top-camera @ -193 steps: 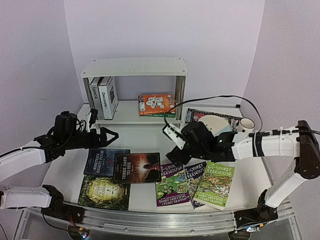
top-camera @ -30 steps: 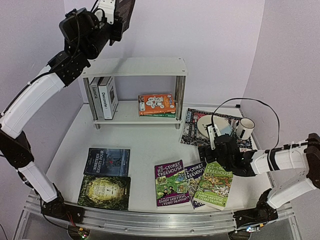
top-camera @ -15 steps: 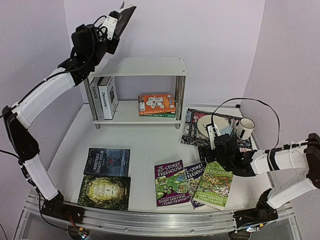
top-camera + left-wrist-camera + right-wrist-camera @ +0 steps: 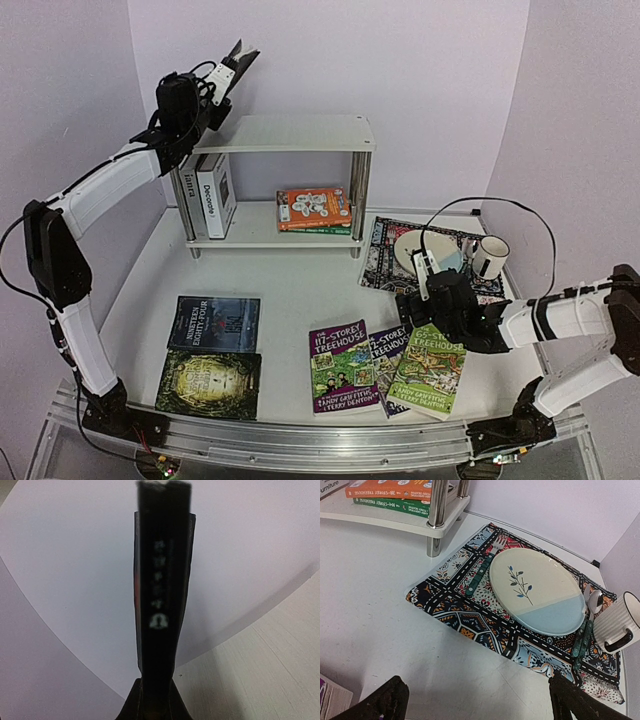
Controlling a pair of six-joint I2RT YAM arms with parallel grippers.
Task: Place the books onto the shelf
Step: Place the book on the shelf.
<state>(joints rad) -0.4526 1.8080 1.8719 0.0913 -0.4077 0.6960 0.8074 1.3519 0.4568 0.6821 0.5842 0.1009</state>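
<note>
White shelf [image 4: 290,133]: 2-tier, chrome posts, sits at the back of the table [image 4: 290,285] by the wall.
Left gripper [image 4: 228,70]: way up high, over the shelf's top-left corner. Jaws pinched tight on the dark book [image 4: 245,52].
Dark book vs gripper: sticks up and out past the fingertips, tilted towards the wall. It's in mid-air above the top board, not touching it. The wrist cam sees it edge-on, spine facing the lens, bottom end wedged btwn the fingers [image 4: 134,706]. Spine text is too blurry to read.
Right gripper [image 4: 477,687]: jaws spread wide, holding nothing. It hangs low over the table's right side, facing the patterned mat [image 4: 385,262].
Lower tier: two white hardbacks [image 4: 207,190] standing upright at the left end. An orange paperback [image 4: 313,207] lies flat on a green paperback [image 4: 390,505] nr the right posts.
Books on the table, left: "Nineteen Eighty-Four" [image 4: 214,322], w/ a dark green-covered book [image 4: 208,383] just in front of it.
Books on the table, right: three Treehouse paperbacks [image 4: 385,368] (purple, blue, green) fanned out and overlapping, right under the right gripper.
Mat stuff: plate [image 4: 535,590], fork [image 4: 482,565], mug [image 4: 620,622], all well apart from the left gripper.
</note>
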